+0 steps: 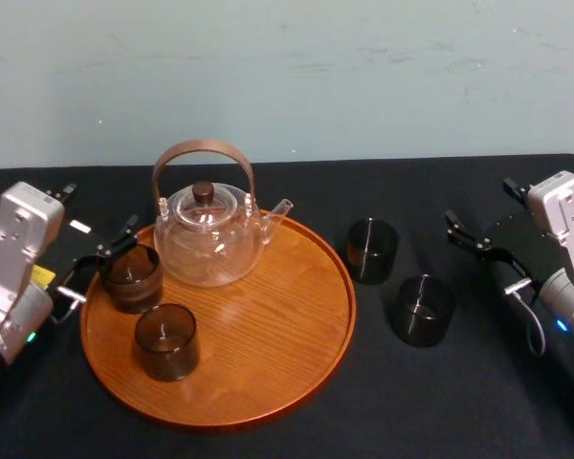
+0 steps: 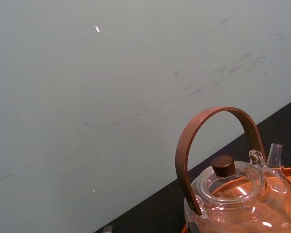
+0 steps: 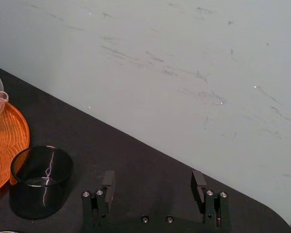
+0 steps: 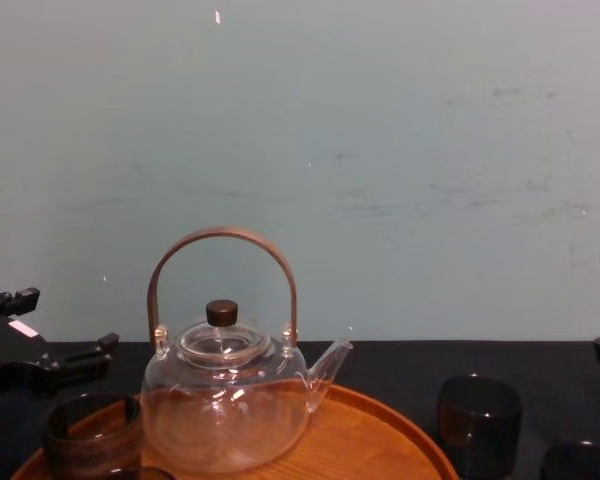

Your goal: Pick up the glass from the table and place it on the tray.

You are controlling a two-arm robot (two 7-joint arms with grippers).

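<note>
Your target is a dark glass (image 1: 372,250) standing upright on the desk (image 1: 478,402), right of centre in the head view and just off the rim of the tray (image 1: 268,325). A second desk glass (image 1: 424,309) sits below and right of it, close by but apart. The right claw (image 1: 488,260) hangs near the frame's right edge, clear of both, its fingers spread wide with nothing between them. I'd judge the reach to be the step in hand. Bring the claw in low and level so the fingers straddle one glass only, and close mid-wall, since the smooth sides will likely slip under a light pinch. Set it down on the bare wood at the tray's lower right, away from the teapot (image 1: 209,234) and the lower tray glass (image 1: 165,339). The left claw (image 1: 98,260), fingers apart, sits at the tray's left edge beside the upper tray glass (image 1: 131,275). You cannot tell whether it touches, so keep it out of your path.
</note>
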